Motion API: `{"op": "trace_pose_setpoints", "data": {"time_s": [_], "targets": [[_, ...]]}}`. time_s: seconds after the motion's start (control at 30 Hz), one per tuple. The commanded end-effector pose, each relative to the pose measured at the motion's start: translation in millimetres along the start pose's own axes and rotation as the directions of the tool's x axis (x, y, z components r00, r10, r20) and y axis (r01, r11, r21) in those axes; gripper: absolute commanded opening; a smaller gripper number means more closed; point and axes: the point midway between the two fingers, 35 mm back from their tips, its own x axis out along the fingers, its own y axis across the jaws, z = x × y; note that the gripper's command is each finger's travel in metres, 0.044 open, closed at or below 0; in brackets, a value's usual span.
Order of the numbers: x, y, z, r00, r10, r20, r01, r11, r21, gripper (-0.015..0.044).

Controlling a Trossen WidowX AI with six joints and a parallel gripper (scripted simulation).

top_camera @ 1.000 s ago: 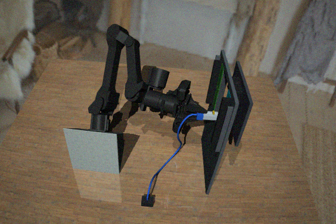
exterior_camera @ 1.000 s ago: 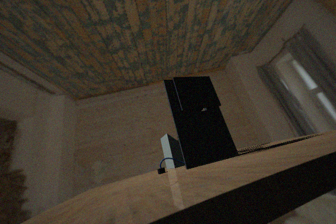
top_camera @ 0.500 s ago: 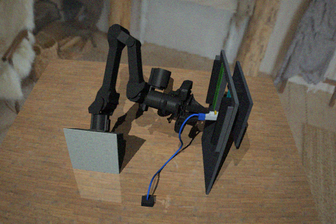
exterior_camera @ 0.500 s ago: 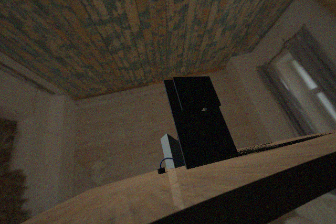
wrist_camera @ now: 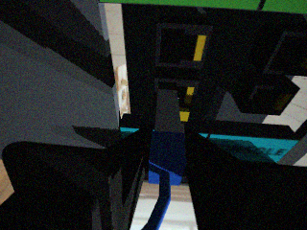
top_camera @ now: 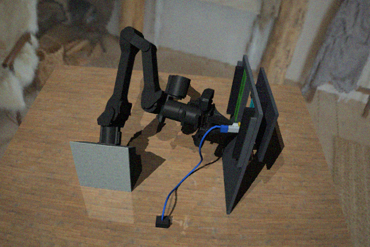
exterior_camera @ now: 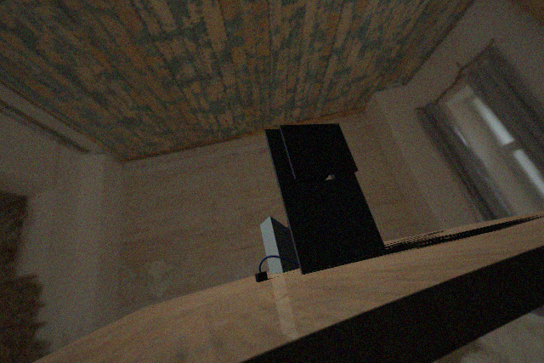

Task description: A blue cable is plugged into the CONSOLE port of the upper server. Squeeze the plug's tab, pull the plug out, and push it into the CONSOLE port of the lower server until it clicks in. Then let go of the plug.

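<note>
"The gripper (top_camera: 228, 131) (wrist_camera: 167, 131) is clamped on the plug (top_camera: 233, 127) (wrist_camera: 169, 110), and the plug's nose is right up at a port (wrist_camera: 189, 96) by the cyan label (wrist_camera: 275, 149)!"

"Is it in?"

"Can't tell! This is the nearer server; the fingers darken only the sides of the approach."

"So where's the danger?"

"If this is the push, a slight tilt or sideways error jams the nose on the rim. Force it, and the plug may slip back between the fingers."

"And the neighbour?"

"Another port (wrist_camera: 179, 45) sits close by, so poor aim could mean the wrong hole. The blue cable (top_camera: 200, 154) (exterior_camera: 273, 256) (wrist_camera: 163, 196) could tug it askew, too."

"And letting go?"

"Too soon, without a click, and it could work loose!"
</note>
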Motion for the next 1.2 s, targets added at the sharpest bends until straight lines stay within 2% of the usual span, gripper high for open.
{"op": "trace_pose_setpoints", "data": {"time_s": [0.0, 1.17], "targets": [[3.1, -2.4, 1.1, 1.0, -0.008, -0.001, 0.008, 1.0, 0.003, 0.0], [10.9, -1.8, 3.8, 1.0, -0.01, -0.001, 0.01, 1.0, 0.003, 0.0]]}}
